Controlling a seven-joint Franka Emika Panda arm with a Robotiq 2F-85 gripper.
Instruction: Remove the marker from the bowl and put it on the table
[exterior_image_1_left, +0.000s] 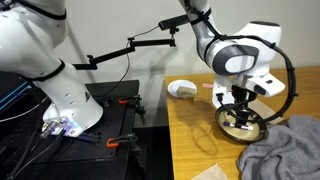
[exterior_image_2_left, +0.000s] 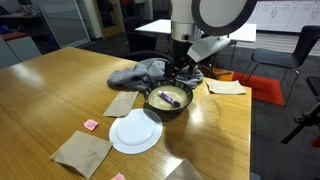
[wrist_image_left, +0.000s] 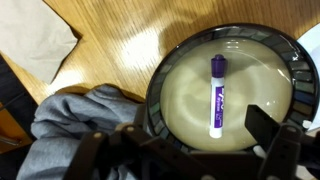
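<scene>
The purple-and-white marker (wrist_image_left: 216, 96) lies flat on the cream inside of the black-rimmed bowl (wrist_image_left: 160, 70). The bowl stands on the light wooden table (wrist_image_left: 120, 30). In an exterior view the marker (exterior_image_2_left: 169, 98) shows in the bowl (exterior_image_2_left: 150, 103). My gripper (wrist_image_left: 190, 140) hovers just above the bowl, open and empty, its fingers apart on either side of the marker's lower end. In an exterior view the gripper (exterior_image_1_left: 240, 106) hangs over the bowl (exterior_image_1_left: 225, 124).
A grey cloth (wrist_image_left: 70, 130) lies against the bowl; it also shows in both exterior views (exterior_image_2_left: 135, 72) (exterior_image_1_left: 285, 150). A flat white disc (exterior_image_2_left: 135, 132) and brown napkins (exterior_image_2_left: 82, 152) lie nearby. A small white bowl (exterior_image_1_left: 182, 89) sits further off. A black stand with red clamps (exterior_image_1_left: 110, 110) is beside the table.
</scene>
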